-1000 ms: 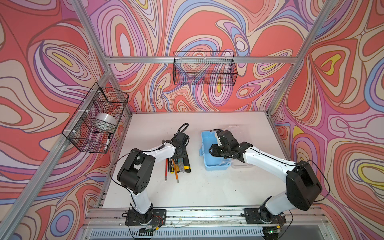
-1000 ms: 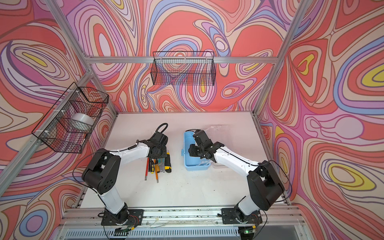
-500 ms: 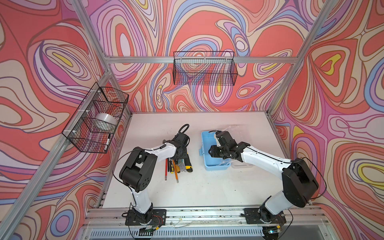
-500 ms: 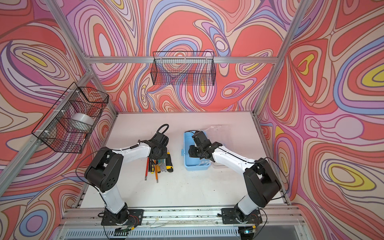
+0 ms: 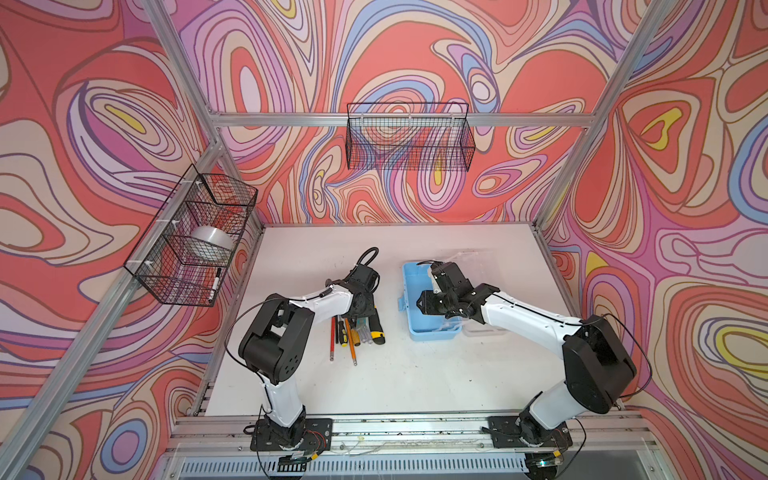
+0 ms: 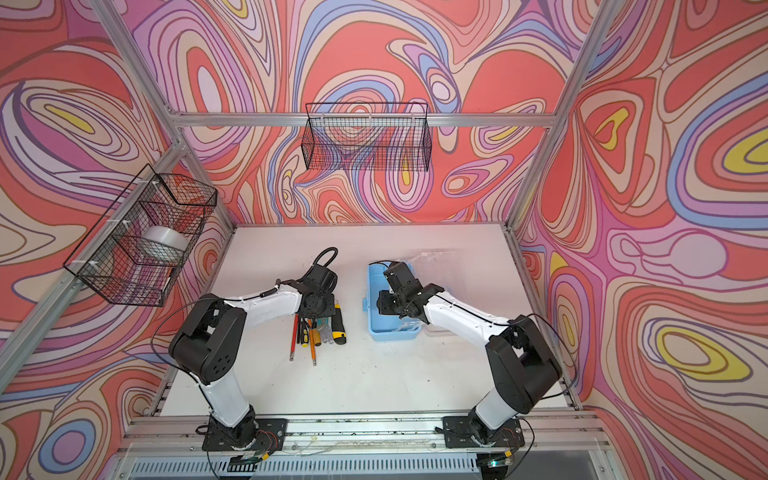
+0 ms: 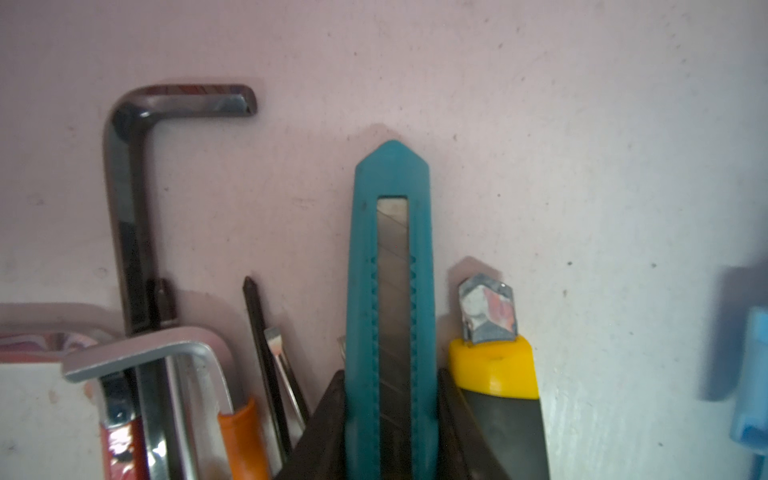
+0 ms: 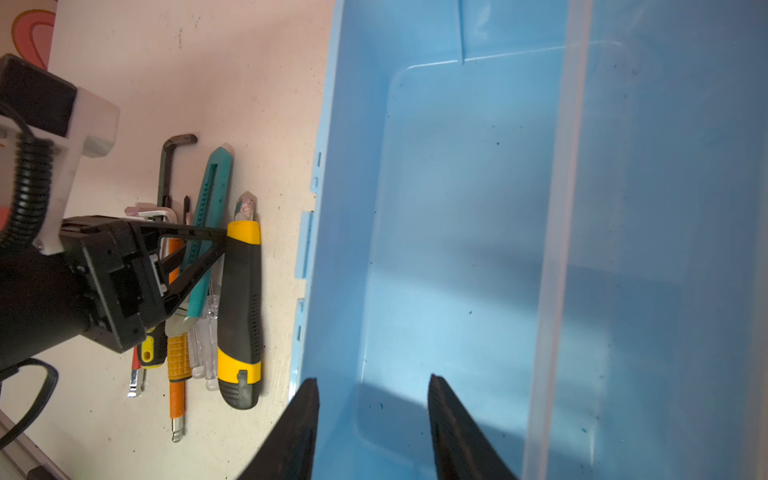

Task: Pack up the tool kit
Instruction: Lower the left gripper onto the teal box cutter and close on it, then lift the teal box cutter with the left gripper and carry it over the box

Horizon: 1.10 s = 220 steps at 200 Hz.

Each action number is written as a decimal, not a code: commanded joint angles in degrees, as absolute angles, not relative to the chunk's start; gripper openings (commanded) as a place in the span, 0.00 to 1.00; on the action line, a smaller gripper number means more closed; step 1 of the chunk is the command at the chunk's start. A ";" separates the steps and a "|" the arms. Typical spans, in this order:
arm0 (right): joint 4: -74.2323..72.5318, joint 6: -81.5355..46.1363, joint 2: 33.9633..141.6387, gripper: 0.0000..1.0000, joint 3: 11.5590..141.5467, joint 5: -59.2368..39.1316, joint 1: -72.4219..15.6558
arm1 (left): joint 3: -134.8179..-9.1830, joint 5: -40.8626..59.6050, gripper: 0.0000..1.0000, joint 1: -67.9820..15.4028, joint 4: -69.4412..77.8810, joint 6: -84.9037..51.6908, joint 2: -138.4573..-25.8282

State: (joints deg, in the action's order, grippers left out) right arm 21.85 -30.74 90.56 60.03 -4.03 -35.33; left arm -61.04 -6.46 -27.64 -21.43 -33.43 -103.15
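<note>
Light-blue plastic box (image 5: 434,333), right of centre on the white table (image 5: 374,395). Its clear lid (image 5: 484,331) is swung open on the side away from the tools and its latch (image 5: 401,305) faces them. The floor is bare wherever the right wrist view shows it. Right gripper (image 8: 372,379): spread, holding nothing, poised at the box's opening, one finger above the wall nearest the tools and the other inside. Tools: one tight row just left of the box, not touching it. Teal knife (image 7: 392,291): flat on the table, pinched across its width by the left gripper (image 7: 390,386), a finger against each side. Yellow knife (image 7: 494,374): just beside it on the box side, one finger between the two. Screwdrivers (image 8: 178,361) and two hex keys (image 7: 129,208) crowd the other side. Hazards, as judged: fingers wedged among such close neighbours may drag the yellow knife or a screwdriver along on the lift, or scatter the row. The teal knife's slim, smooth body offers little bite and could twist or slip. The right gripper takes up part of the opening, so a carry straight across risks the arms meeting. Room: a narrow strip of table between row and box, and broad bare table beyond the tool tips and toward the robot bases. The box's far end is unobstructed.
</note>
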 commanded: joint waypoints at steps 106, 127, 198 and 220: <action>23.86 -31.81 78.48 0.45 60.29 3.47 -35.34 | -65.65 -4.00 0.20 -32.69 -27.04 -35.45 -90.51; 25.46 -31.51 76.06 0.45 60.38 5.08 -35.03 | -67.21 -2.99 0.20 -35.23 -26.89 -36.96 -89.34; 31.32 -29.41 63.81 0.45 62.36 12.81 -33.66 | -72.78 0.09 0.22 -43.93 -18.41 -44.35 -90.95; 33.05 -29.24 62.51 0.45 63.11 13.85 -33.53 | -76.64 1.54 0.22 -46.47 -15.61 -46.91 -95.92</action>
